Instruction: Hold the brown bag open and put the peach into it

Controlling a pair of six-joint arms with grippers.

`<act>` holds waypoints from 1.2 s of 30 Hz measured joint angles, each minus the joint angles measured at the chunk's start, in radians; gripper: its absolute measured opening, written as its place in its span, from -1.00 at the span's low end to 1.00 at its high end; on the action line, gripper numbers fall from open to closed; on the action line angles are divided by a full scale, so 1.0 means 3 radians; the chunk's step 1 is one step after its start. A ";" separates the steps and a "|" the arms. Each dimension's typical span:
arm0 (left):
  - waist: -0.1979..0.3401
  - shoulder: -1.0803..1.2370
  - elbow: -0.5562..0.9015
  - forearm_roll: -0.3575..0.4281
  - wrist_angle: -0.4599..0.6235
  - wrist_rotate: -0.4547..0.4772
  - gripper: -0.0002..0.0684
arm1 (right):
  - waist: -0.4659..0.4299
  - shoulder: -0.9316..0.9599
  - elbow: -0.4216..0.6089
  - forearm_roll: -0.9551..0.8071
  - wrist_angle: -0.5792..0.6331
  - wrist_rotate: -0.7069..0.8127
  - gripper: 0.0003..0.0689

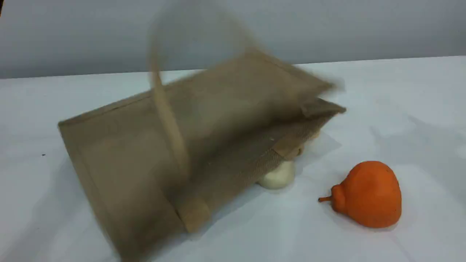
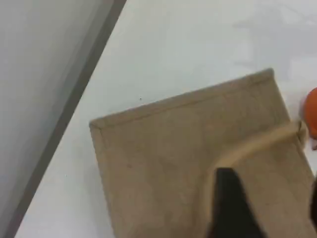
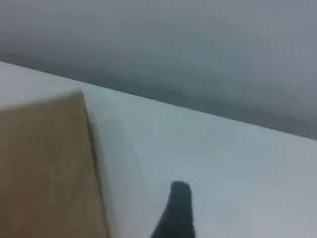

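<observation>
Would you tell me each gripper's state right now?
Left gripper: about half open; it is over the brown bag.
Right gripper: cannot be told.

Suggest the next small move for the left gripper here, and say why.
Probably lower the left gripper onto the beige handle and close on it. The brown bag lies tipped on its side with no arm at it in the scene view, and the handle runs just ahead of that gripper's fingertip.

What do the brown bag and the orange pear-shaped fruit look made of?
Brown bag: coarse woven fibre, likely jute, matte; the weave shows on its lower side. Orange fruit: probably soft foam or rubber, matte; its skin shows no gloss.
</observation>
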 joint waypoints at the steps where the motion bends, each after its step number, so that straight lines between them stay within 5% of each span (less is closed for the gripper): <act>1: 0.0003 0.0000 0.0000 0.0008 0.0000 -0.0002 0.27 | 0.0000 -0.0008 0.0000 0.0000 0.0041 0.0000 0.72; 6: 0.0003 -0.0026 -0.0003 0.0056 0.0000 -0.0301 0.68 | 0.0000 -0.0215 -0.0017 -0.0007 0.0189 0.0006 0.72; 10: 0.0003 -0.0183 -0.0006 0.0238 0.0004 -0.0728 0.71 | 0.0000 -0.0537 -0.0159 -0.0028 0.0510 0.0013 0.72; 18: 0.0003 -0.0736 -0.0006 0.1165 0.0017 -0.1722 0.72 | 0.0000 -0.1403 -0.0313 -0.0123 0.1524 0.0579 0.72; 24: 0.0003 -0.1153 0.0061 0.1591 0.0016 -0.2553 0.72 | 0.0007 -0.2138 -0.0313 -0.0259 0.2255 0.0860 0.72; 36: 0.0003 -0.2436 0.1451 0.1605 0.0005 -0.2706 0.72 | 0.0007 -0.3623 -0.0299 -0.0271 0.2964 0.1013 0.72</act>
